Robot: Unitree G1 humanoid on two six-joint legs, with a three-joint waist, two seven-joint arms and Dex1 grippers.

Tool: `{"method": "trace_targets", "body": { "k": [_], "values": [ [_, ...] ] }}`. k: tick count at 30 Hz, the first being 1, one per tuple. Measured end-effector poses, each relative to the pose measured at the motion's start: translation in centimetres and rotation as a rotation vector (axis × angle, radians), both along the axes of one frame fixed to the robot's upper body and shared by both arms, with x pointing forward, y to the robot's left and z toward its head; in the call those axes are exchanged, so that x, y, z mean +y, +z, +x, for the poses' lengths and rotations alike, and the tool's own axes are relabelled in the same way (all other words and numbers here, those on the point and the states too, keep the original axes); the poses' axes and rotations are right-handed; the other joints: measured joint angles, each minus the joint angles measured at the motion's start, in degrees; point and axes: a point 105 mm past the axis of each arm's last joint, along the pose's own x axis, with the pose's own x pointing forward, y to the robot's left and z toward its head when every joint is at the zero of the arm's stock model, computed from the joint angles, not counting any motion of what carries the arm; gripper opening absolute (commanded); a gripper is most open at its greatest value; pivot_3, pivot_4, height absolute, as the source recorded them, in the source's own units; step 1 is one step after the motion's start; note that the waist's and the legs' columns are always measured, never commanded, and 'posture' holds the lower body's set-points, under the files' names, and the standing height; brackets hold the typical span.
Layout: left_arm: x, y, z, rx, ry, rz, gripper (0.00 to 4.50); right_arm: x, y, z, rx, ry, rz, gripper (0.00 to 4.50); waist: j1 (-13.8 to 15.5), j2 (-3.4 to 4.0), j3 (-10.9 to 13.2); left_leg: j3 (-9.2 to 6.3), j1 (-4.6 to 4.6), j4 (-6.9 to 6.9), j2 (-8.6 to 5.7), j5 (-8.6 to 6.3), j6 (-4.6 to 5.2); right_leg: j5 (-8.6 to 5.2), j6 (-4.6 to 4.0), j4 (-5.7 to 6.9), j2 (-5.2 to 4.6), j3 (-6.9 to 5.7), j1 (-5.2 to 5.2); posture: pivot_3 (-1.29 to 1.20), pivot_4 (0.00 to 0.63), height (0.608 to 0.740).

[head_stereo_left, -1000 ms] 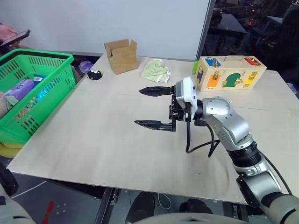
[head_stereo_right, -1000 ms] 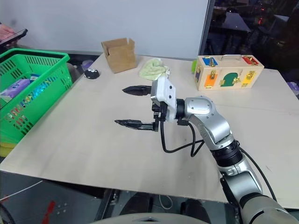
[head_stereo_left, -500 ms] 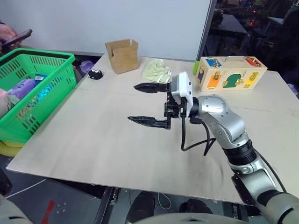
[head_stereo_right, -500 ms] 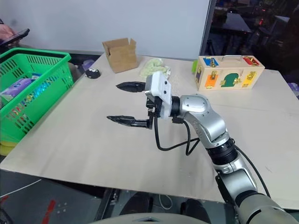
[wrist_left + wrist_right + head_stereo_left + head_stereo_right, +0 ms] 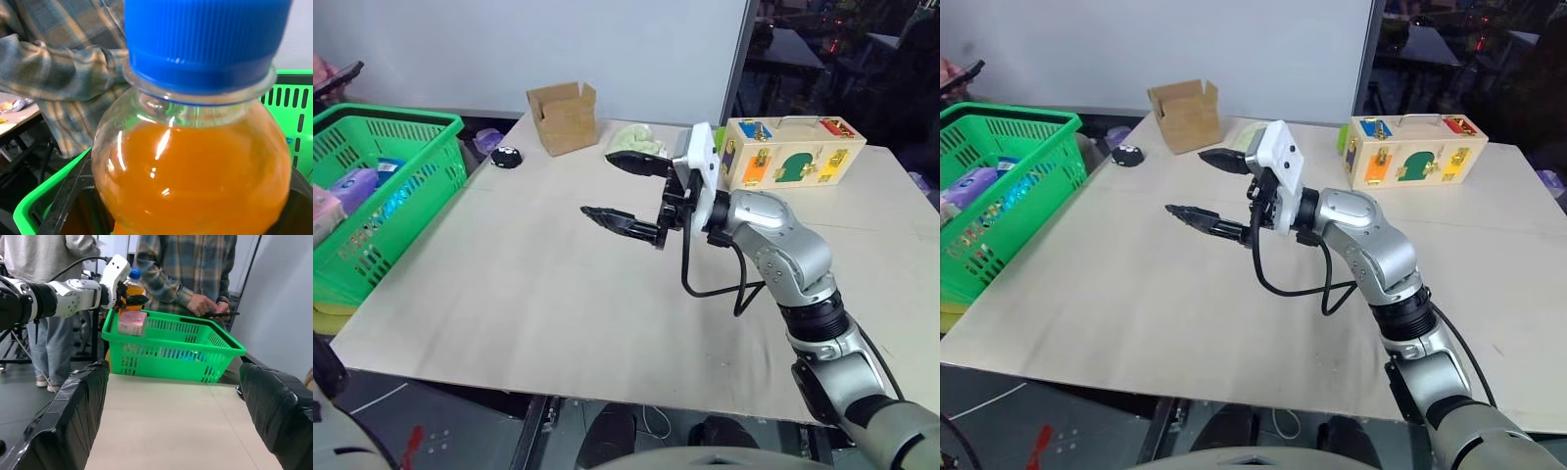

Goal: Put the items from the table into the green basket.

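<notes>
The small orange-drink bottle (image 5: 195, 166) with its blue cap sits between the black fingers (image 5: 72, 198) of my left gripper (image 5: 129, 293), which is shut on it. In the right wrist view the bottle (image 5: 131, 288) hangs just above the far left corner of the green basket (image 5: 171, 350). A pink carton (image 5: 133, 322) lies at that corner of the basket, below the bottle. The basket (image 5: 372, 196) stands beside the left edge of the table (image 5: 509, 284). My right gripper (image 5: 600, 186) hovers open over the table's middle, pointing left, with nothing between its fingers.
At the far side of the table are a brown cardboard box (image 5: 563, 117), a green cloth (image 5: 636, 140), a small black round object (image 5: 506, 157) and a wooden lock-toy box (image 5: 793, 150). A person in a plaid shirt (image 5: 195, 264) stands behind the basket, holding a phone (image 5: 217, 313).
My right gripper has lifted a little toward the far side and turned at the wrist, its fingers still wide apart. The view has shifted slightly.
</notes>
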Motion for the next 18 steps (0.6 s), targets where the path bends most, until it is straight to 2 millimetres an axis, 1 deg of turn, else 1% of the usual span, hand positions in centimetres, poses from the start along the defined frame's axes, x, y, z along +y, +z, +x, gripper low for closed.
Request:
{"method": "trace_targets", "body": {
  "k": [6,8,9,10,11,18],
  "values": [
    [-0.27,-0.05,0.40,0.003,-0.009,0.001,2.73,-0.14,0.17,-0.01,-0.010,-0.013,0.000,4.50,-0.36,0.00,0.00,-0.01,0.00,0.01,0.00,0.00,0.00,0.00,0.00,0.02,0.00,0.00,0.00,0.13,0.000,0.740],
    [-0.33,-0.05,0.47,0.001,-0.012,0.000,3.66,-0.18,0.15,0.03,-0.011,-0.015,-0.002,4.50,-0.43,0.00,0.00,-0.01,0.00,0.01,0.00,0.00,0.00,0.00,0.00,0.02,0.00,0.00,0.00,0.13,0.000,0.740],
    [-0.37,0.00,0.52,-0.002,-0.014,-0.002,3.87,-0.19,0.14,0.05,-0.011,-0.017,-0.003,4.50,-0.44,0.00,0.00,-0.01,0.00,0.01,0.00,0.00,0.00,0.00,0.00,0.02,0.00,0.00,0.00,0.13,0.000,0.740],
    [-0.48,0.12,0.65,-0.007,-0.021,-0.004,4.35,-0.20,0.14,0.05,-0.011,-0.017,-0.003,4.50,-0.45,0.00,0.00,-0.02,0.00,0.01,0.00,0.00,0.00,0.00,0.00,0.02,0.00,0.00,0.01,0.13,0.000,0.740],
    [-0.52,0.18,0.69,-0.008,-0.024,-0.004,4.44,-0.19,0.13,0.06,-0.012,-0.018,-0.004,4.50,-0.59,0.01,0.00,-0.01,0.02,0.01,0.00,0.00,0.00,0.00,0.00,0.03,0.00,0.00,0.00,0.13,0.000,0.740],
    [-0.88,0.53,0.57,-0.081,-0.077,-0.014,4.44,-0.42,0.02,0.23,-0.016,-0.030,-0.015,4.50,-2.40,0.04,0.01,0.00,0.11,0.01,0.00,0.00,0.00,-0.01,-0.01,0.22,0.01,0.04,-0.01,0.13,0.000,0.740]
  ]
}}
